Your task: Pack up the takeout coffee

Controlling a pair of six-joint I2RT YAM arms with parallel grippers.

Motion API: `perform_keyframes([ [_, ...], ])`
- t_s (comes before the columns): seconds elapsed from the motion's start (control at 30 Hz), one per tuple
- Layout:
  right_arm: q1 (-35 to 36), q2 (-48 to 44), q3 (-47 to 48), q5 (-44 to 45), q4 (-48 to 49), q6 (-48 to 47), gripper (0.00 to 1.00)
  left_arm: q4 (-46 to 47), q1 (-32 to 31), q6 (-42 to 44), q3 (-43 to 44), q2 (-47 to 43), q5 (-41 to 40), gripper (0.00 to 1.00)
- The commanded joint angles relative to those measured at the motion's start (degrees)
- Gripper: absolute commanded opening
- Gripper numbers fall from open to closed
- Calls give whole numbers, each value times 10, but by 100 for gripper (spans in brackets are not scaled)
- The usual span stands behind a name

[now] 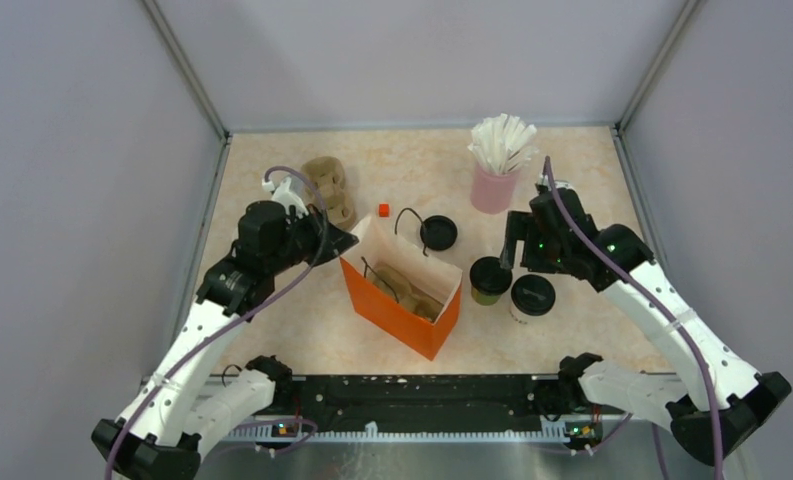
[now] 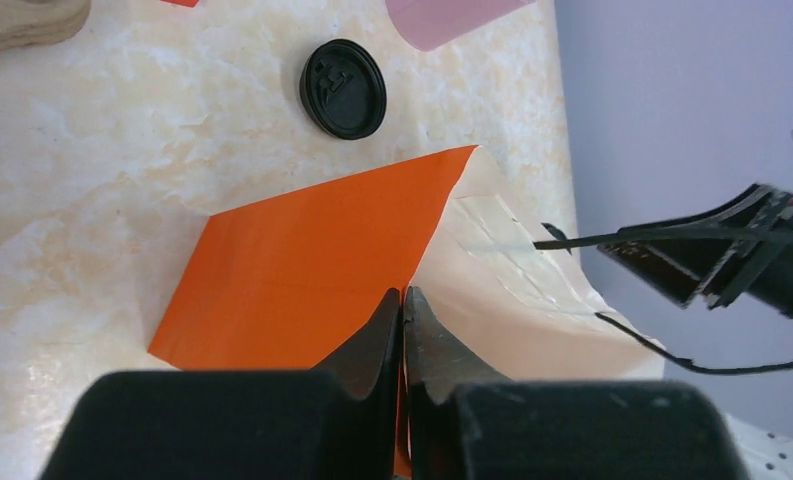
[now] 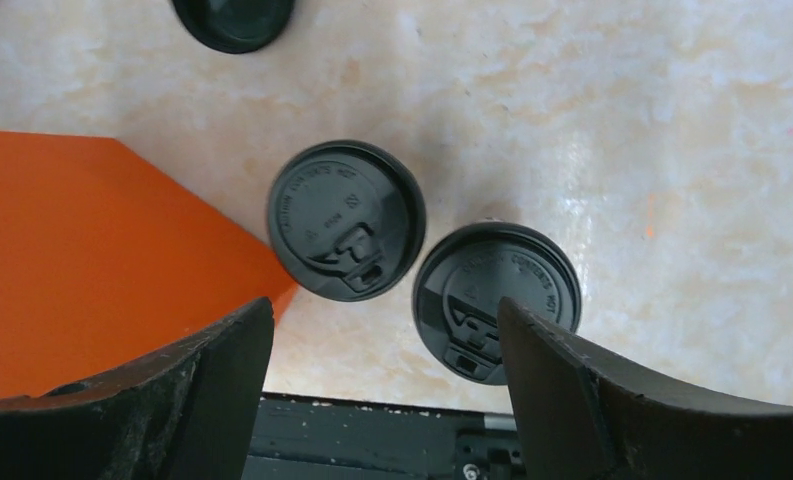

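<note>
Pinching the rim of the orange bag [image 2: 302,270] with our left pincer [image 2: 403,295], we hold our right pincer [image 3: 382,312] spread above the takeout coffee [image 3: 345,220], just beside the bag.

Inside the orange bag [image 1: 402,312], the brown contents [image 1: 409,287] were half hidden by its walls and could not be identified. In the right wrist view, the takeout coffee [image 3: 344,218] was seen only as a lid, its cup wall hidden beneath, and a loose lid [image 3: 234,18] was cut off by the picture's far edge. In the left wrist view, the pink cup [image 2: 452,15] was cut off likewise.

Top camera overlooks the whole counter [image 1: 302,330]; both close wrist cameras face down, sharing the orange bag [image 1: 392,310], probably a lid [image 1: 438,232].
</note>
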Motion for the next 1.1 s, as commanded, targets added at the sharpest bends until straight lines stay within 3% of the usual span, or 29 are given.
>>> perform_keyframes([
  [0.0, -15, 13, 10, 42, -81, 33, 83, 40, -2, -51, 19, 13, -10, 9],
  [0.07, -25, 8, 7, 33, -96, 44, 88, 23, -2, -46, 38, 22, -21, 18],
  [0.13, -31, -2, -11, 20, -99, 57, 91, 7, -2, -31, 60, 29, -31, 41],
  [0.23, -36, -12, -39, 8, -99, 84, 93, -10, -2, 0, 75, 38, -28, 63],
  [0.3, -36, -17, -55, 2, -99, 99, 93, -34, -2, 21, 89, 49, -25, 96],
  [0.5, -41, -45, -100, 15, -73, 138, 96, -152, -1, 104, 152, 88, -64, 99],
  [0.67, -45, -47, -120, 22, -71, 142, 97, -191, -1, 156, 178, 88, -121, 99],
  [0.9, -45, -49, -137, 37, -43, 126, 94, -190, 0, 175, 166, 104, -66, 99],
  [1.07, -45, -38, -137, 52, -42, 110, 94, -186, 0, 234, 176, 114, -45, 95],
])
